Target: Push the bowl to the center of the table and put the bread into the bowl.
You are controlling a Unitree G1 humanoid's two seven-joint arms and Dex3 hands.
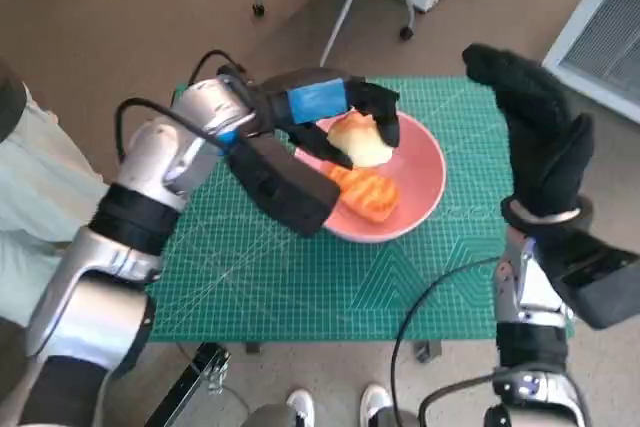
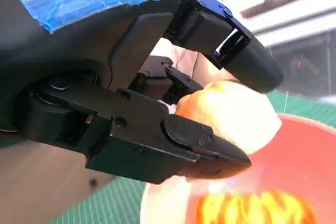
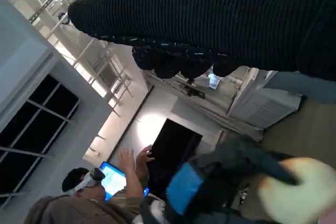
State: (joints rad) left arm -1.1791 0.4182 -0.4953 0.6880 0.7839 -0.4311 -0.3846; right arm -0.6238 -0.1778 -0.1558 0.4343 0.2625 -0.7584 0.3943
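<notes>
Your left hand (image 1: 345,112) pinches the pale bread roll (image 1: 360,140) directly above the pink bowl (image 1: 420,172), at its 11 o'clock; just release. Right hand (image 1: 535,132) hangs spread, empty.

I see pink bowl (image 1: 425,179) near desk centre, slightly toward 1 o'clock, upright. Pale round bread (image 1: 362,141) over its 11 o'clock rim, pinched in left robot hand (image 1: 345,112).

Head view: steeply down over table (image 1: 300,287). Wrist views: close behind each hand, sharing bread (image 2: 231,114) and left hand (image 3: 210,182).
</notes>
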